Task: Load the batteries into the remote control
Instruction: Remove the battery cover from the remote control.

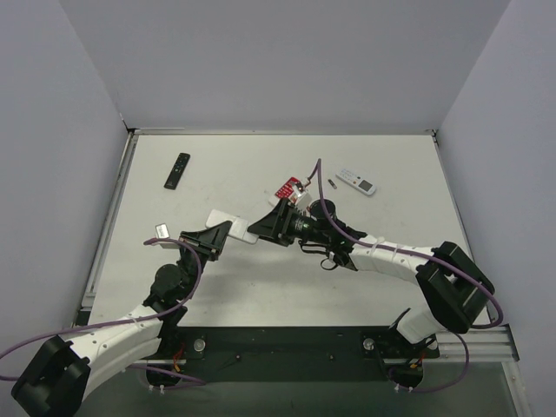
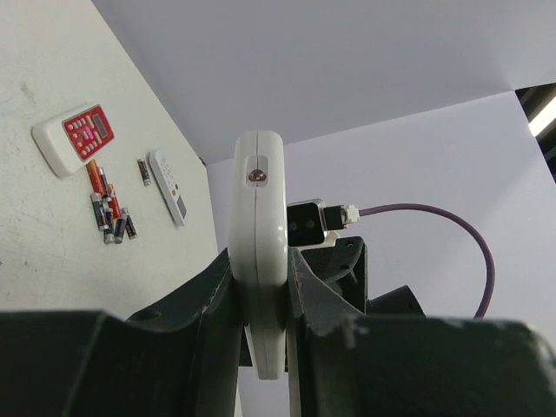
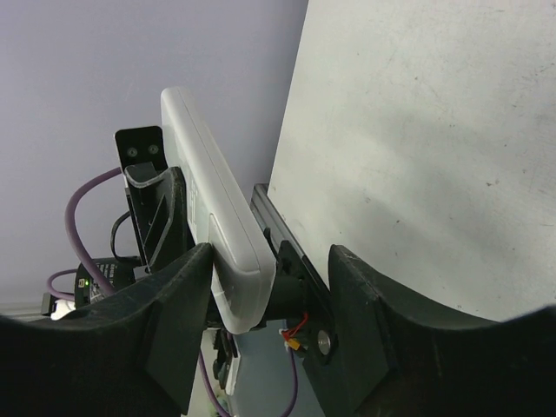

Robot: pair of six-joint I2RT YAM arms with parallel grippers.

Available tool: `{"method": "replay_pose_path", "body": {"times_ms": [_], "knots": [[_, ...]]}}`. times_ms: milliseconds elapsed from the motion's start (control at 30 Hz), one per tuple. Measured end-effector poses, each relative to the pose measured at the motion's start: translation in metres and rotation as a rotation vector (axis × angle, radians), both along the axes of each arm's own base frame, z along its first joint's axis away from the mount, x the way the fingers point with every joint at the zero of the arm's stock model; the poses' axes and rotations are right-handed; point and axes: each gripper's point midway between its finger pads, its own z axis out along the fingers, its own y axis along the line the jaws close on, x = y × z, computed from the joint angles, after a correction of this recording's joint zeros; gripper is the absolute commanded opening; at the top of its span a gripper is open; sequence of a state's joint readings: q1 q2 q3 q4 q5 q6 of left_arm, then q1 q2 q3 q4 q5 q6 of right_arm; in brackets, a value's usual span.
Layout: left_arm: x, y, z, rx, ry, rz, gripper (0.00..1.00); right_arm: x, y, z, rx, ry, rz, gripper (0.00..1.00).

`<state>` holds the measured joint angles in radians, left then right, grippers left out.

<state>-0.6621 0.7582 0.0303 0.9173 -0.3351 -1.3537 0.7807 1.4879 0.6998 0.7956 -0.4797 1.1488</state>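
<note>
Two grippers meet on one small white rectangular plastic remote control (image 2: 259,200), held above the white table (image 1: 400,200) left of its middle. The left gripper (image 2: 261,287) is pinching it edge-on across its thickness. The right gripper (image 3: 274,269) stands spread around the opposite end, with one finger (image 3: 165,330) just beside the casing and the other well apart. The slim dark-and-copper cylindrical batteries (image 2: 109,213) lie clustered beside a red-and-white plastic remote (image 2: 78,137). Whether the back cover is off I cannot tell. By my judgement, the right should close squarely and gently on the flat faces while the left holds firm, so the casing neither twists nor slips.
</note>
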Motion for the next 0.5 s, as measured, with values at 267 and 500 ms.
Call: {"method": "replay_pose_path", "body": {"times_ms": [267, 500], "knots": [[0.0001, 0.0004, 0.0009, 0.003, -0.005, 0.003, 0.00, -0.0011, 0.0060, 0.0048, 0.017, -0.002, 0.017, 0.39], [0.0004, 0.0008, 0.0005, 0.008, -0.007, 0.007, 0.00, -0.0017, 0.0069, 0.0086, 0.036, 0.000, 0.020, 0.24]]}}
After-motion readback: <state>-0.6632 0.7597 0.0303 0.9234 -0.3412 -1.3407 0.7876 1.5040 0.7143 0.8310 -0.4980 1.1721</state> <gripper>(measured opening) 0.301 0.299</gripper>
